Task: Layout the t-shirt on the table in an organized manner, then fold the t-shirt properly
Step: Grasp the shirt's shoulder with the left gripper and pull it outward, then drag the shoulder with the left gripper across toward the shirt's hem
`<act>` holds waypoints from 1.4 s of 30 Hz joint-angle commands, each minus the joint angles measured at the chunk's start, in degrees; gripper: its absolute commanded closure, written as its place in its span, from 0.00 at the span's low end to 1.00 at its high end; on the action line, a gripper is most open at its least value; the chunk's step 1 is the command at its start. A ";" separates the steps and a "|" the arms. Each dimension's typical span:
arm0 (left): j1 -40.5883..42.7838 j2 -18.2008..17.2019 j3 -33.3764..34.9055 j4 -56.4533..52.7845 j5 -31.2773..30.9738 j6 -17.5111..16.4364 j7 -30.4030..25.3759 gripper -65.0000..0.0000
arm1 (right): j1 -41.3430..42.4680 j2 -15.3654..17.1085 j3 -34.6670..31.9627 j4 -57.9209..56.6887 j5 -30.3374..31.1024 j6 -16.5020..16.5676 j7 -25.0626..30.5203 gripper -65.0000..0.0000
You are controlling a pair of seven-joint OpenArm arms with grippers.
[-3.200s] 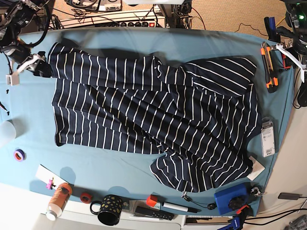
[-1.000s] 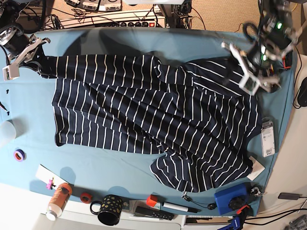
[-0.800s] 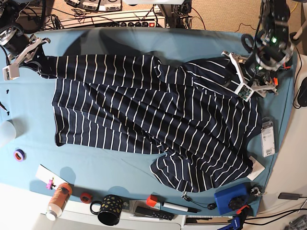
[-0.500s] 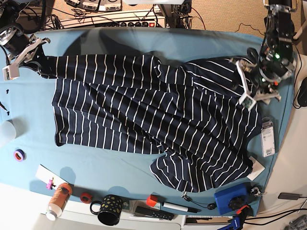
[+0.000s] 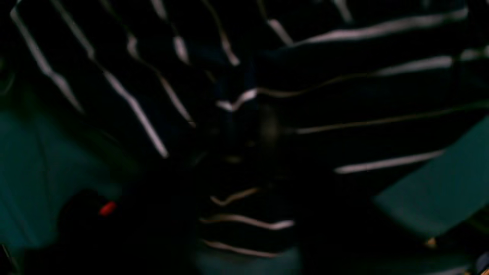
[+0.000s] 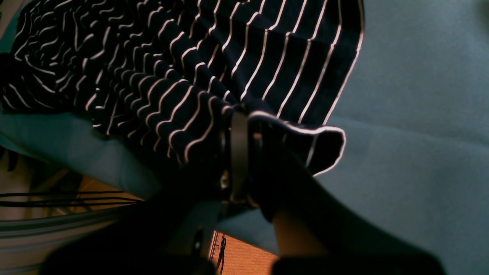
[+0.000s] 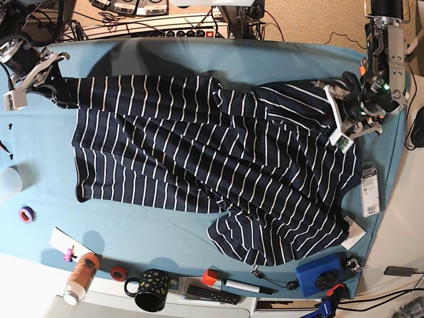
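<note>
While the table [image 7: 199, 56] lay under it, the t-shirt [image 7: 212, 165] sprawled across most of the cloth, rumpled, one end bunched near the front edge. Layout step was in hand, folding not begun. Right gripper [image 7: 52, 79] was clamped on a far corner of the shirt. Left gripper [image 7: 344, 112] sat on the opposite far corner; whether it was closed on fabric, I cannot tell. Next move likely calls for drawing the corners apart to flatten wrinkles.

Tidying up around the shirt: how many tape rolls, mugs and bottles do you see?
Tape rolls: 2, purple and red
Mug: 1
Bottle: 1
Total: 4
</note>
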 commanded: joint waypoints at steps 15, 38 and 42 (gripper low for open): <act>12.76 -0.57 -7.21 19.89 -3.52 8.52 11.23 1.00 | 0.00 1.01 0.55 0.90 -0.35 0.06 1.21 1.00; 29.99 6.54 -31.74 26.97 -13.42 2.51 8.37 1.00 | 0.15 1.01 0.55 0.83 -21.24 0.06 9.51 1.00; 31.32 6.54 -31.74 26.97 -13.49 2.97 8.72 1.00 | 0.15 1.01 0.55 0.79 -27.82 -0.07 15.76 1.00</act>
